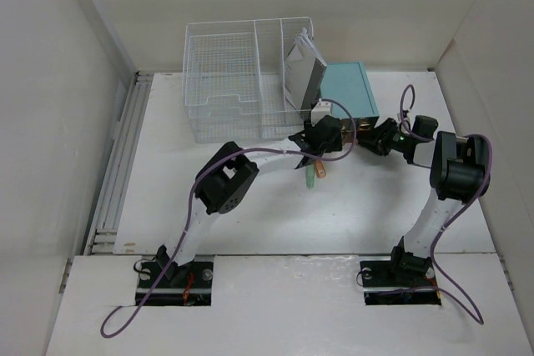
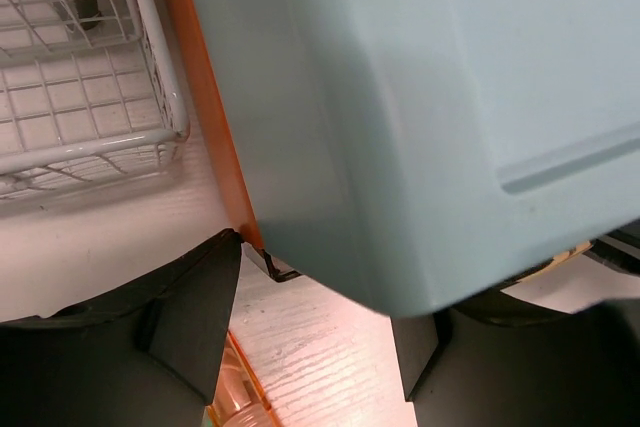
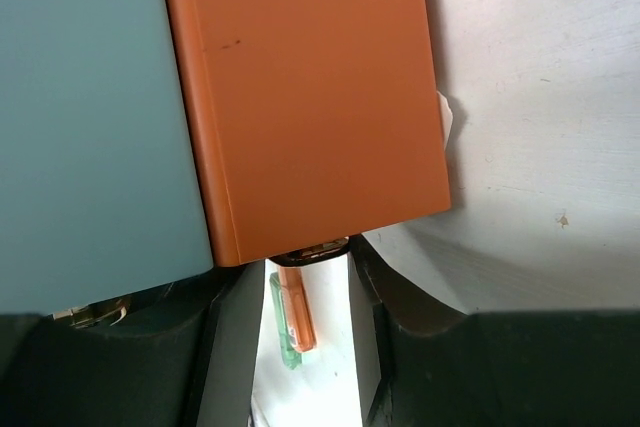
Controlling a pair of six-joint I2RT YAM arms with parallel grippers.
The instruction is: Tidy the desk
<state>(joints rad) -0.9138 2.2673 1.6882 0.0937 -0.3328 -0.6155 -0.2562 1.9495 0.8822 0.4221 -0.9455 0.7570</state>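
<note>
The white desk (image 1: 167, 164) holds a teal drawer box (image 1: 346, 89) with an orange drawer front (image 3: 310, 97). My right gripper (image 3: 305, 267) is shut on the drawer's dark handle (image 3: 310, 250) at the front's lower edge; in the top view it (image 1: 369, 142) reaches in from the right. My left gripper (image 2: 315, 332) is shut on the lower edge of the teal box (image 2: 420, 97) near the orange front edge (image 2: 205, 117). In the top view it (image 1: 321, 132) sits at the box's front left corner.
A white wire-mesh basket (image 1: 242, 72) stands at the back left of the box, holding a grey-white item (image 1: 302, 68); its corner shows in the left wrist view (image 2: 90, 107). An orange marker (image 3: 297, 312) and a green marker (image 3: 285, 347) (image 1: 315, 174) lie on the desk in front of the box.
</note>
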